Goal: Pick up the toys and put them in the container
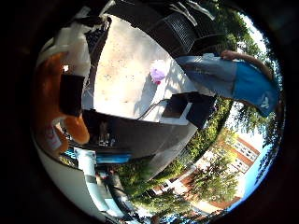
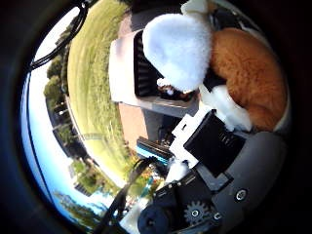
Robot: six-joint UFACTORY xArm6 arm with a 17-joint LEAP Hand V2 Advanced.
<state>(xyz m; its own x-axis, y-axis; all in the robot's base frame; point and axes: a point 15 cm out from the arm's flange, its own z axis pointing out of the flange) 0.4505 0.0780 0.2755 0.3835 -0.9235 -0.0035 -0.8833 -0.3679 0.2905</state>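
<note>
Against the palm, the hand (image 2: pixel 209 146) has its fingers curled round an orange and white plush toy (image 2: pixel 243 73), pressed close. It looks light, soft and squashy, not fragile; its fur could slip, so the thick orange body seems the best hold, not the white end. Beyond the hand, a dark slatted container (image 2: pixel 146 73) sits close by. Farther off, a pink toy (image 1: pixel 158 72) lies on the table (image 1: pixel 121 70).
</note>
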